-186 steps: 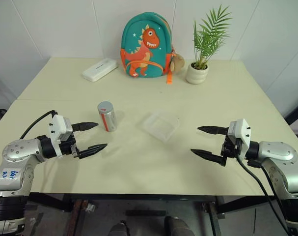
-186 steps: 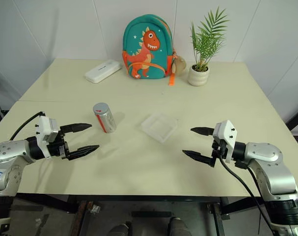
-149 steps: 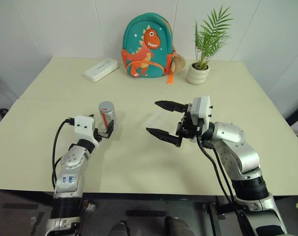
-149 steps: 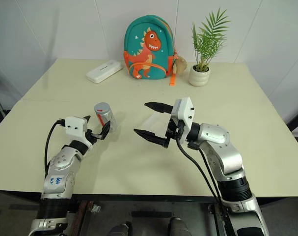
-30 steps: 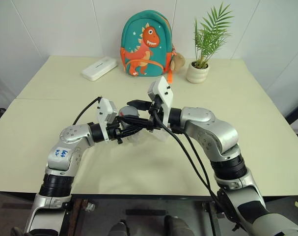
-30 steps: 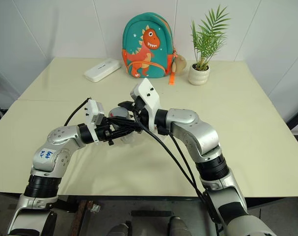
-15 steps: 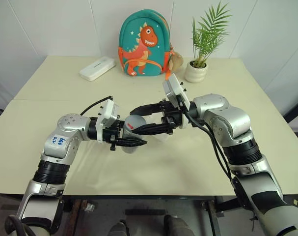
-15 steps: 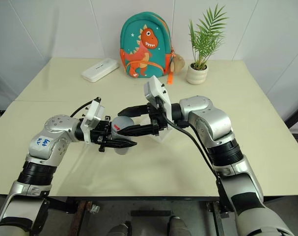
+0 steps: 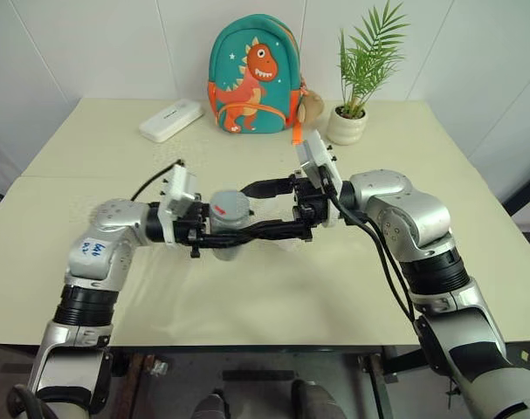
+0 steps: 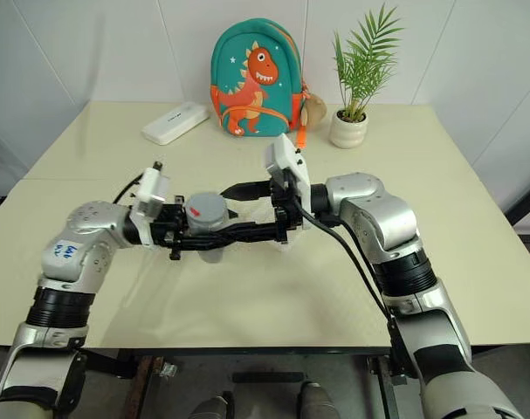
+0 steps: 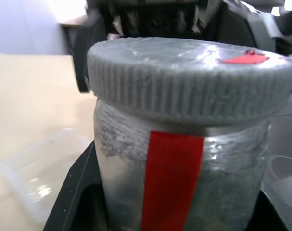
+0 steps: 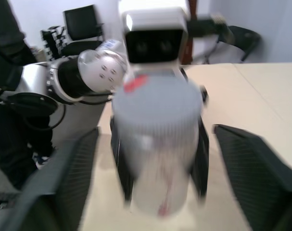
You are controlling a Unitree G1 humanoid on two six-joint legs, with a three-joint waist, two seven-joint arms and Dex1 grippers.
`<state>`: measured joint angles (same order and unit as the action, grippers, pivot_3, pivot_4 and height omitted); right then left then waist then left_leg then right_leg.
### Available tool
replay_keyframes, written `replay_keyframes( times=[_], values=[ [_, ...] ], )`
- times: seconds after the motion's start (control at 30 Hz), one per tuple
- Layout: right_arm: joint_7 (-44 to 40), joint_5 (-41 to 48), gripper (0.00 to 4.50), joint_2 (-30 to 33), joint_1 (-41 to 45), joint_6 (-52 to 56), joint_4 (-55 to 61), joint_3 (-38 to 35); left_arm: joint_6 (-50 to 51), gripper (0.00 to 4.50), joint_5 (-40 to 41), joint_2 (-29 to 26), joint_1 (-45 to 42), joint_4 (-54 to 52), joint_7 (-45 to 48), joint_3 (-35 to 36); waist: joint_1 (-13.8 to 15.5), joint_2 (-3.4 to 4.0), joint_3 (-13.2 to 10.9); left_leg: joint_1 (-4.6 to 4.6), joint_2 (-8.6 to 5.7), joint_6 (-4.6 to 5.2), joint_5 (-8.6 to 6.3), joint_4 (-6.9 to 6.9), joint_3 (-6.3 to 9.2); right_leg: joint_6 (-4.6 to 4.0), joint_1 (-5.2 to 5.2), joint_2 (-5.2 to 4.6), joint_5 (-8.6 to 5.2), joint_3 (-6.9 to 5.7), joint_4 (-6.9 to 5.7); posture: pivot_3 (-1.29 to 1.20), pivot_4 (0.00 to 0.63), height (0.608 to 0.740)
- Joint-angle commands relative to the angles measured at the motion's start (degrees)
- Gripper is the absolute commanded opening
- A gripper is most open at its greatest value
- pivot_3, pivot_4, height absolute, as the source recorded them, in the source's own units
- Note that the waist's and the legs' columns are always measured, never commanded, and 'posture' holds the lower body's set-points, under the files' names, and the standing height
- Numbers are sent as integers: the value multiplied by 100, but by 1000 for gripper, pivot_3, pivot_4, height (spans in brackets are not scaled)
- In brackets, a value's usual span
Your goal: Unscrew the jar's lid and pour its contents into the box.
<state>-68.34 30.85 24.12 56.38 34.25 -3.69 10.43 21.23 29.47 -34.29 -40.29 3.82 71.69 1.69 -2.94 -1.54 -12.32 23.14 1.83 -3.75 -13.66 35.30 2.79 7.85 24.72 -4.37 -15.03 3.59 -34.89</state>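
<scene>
1. The jar (image 9: 229,229) is held up off the table (image 9: 352,288), in front of the dinosaur backpack (image 9: 254,77) and well nearer the robot than it.
2. The left gripper (image 9: 214,237) reaches in level from the left, its black fingers clamped on the jar's lower body below the cap.
3. The lid (image 11: 191,77), a ribbed grey screw cap with a small red mark on its flat top, sits on the jar.
4. A red strip (image 11: 167,180) runs down the jar's side under the lid.
5. The right gripper (image 9: 266,211) comes in level from the right, facing the left one; its jaws stand wide apart, one finger (image 12: 254,175) on each side of the jar, clear of it.
6. The box (image 11: 37,168), a clear plastic tray, lies on the table under and just behind the two grippers, mostly hidden by them in the head views.
7. A white oblong case (image 9: 171,120) lies left of the backpack, toward the far edge.
8. A potted palm (image 9: 356,74) stands right of the backpack.
9. The jar's contents cannot be seen.
</scene>
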Motion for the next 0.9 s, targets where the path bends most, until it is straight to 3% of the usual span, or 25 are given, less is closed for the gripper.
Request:
replay_keyframes(
  times=[0.03,0.4,0.9],
  values=[
    [70,184,4454,55,72,87,231,-340,-25,2001,156,0,-4,-124,-64,172,1,0,0,0,0,0,0,0,0,0,0,0,0,0,0,0,150,740],
    [858,338,4454,-327,-29,498,857,-442,-84,2001,154,102,117,-91,-271,314,-17,0,0,-1,0,-1,1,0,1,0,2,0,0,0,-7,0,150,740],
    [1537,-147,4454,-951,137,309,669,-111,-79,2001,174,256,186,-160,-346,296,-19,0,0,-1,0,-4,5,1,2,-1,3,0,0,0,-13,0,150,740]
  ],
)
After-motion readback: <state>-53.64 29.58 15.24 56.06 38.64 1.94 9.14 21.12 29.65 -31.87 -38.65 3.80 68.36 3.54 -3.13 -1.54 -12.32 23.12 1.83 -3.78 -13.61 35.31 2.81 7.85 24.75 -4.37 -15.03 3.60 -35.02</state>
